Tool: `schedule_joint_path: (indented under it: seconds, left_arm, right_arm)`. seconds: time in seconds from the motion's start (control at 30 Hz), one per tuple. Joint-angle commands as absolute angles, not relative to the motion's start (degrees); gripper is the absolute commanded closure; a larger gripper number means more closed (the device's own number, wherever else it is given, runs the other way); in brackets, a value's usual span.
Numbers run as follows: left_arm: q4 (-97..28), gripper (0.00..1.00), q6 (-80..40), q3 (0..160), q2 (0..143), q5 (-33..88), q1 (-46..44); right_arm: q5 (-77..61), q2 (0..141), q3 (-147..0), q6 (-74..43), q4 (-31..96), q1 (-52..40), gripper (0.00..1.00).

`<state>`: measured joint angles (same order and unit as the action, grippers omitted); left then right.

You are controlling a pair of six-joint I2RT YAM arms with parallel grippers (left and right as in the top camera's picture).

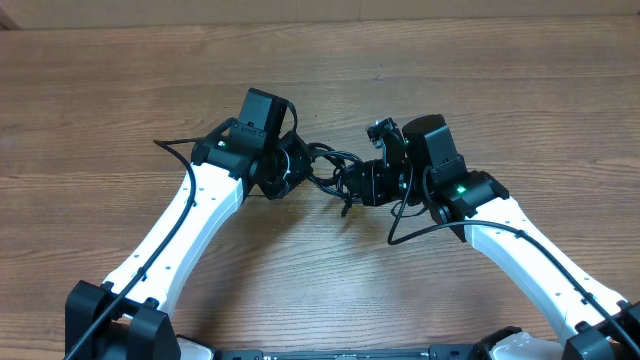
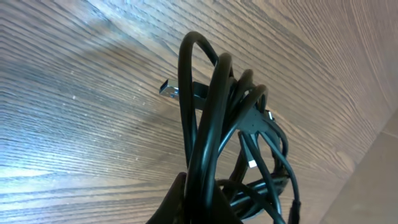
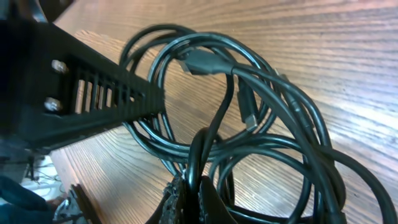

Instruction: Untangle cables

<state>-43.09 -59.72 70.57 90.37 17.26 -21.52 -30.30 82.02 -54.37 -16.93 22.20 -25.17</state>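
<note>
The cables are a knotted bundle of thin black cords held well above the wooden table between the two grippers. My left gripper is shut on several strands at the bundle's left side. In the left wrist view the cables loop up from the left gripper, and a silver USB plug sticks out to the left. My right gripper grips the bundle's right side. The right wrist view shows the right gripper shut on cable strands, beside a grey plug.
The wooden table spreads all round both arms. The left gripper's slotted black body crosses the right wrist view close to the bundle. Thicker black arm wires hang at the left arm and the right arm.
</note>
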Motion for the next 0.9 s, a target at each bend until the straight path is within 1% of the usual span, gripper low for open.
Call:
schedule_joint_path:
  seconds: [0.0,0.23,0.37,0.53,0.63,0.87]
  left_arm:
    - [-43.29,0.96,-58.11,71.94,89.47,14.55,-21.41]
    - [-43.31,0.96,-55.22,71.94,89.47,14.44,-21.41]
    - [-43.27,0.96,-55.24,71.94,89.47,14.63,-21.41]
    - [-43.24,0.96,-55.24,71.94,89.47,14.63,-21.41]
    - [-43.24,0.96,-55.24,71.94,89.47,14.63,-21.41]
    - [-43.24,0.96,-55.24,71.94,89.47,14.63,-21.41]
  right_arm:
    - [-31.86,80.07,-55.37,-18.46,20.60,-24.99,0.96]
    - [-31.35,79.33,-55.37,-18.37,15.31,-24.99,0.96]
    - [-27.20,79.35,-55.37,-18.37,13.54,-24.99,0.96]
    - [-26.22,79.35,-55.37,-18.33,11.77,-24.99,0.96]
    - [-22.37,79.35,-55.37,-18.06,11.81,-24.99,0.96]
    - [-18.00,79.35,-55.37,-11.62,12.19,-24.99,0.96]
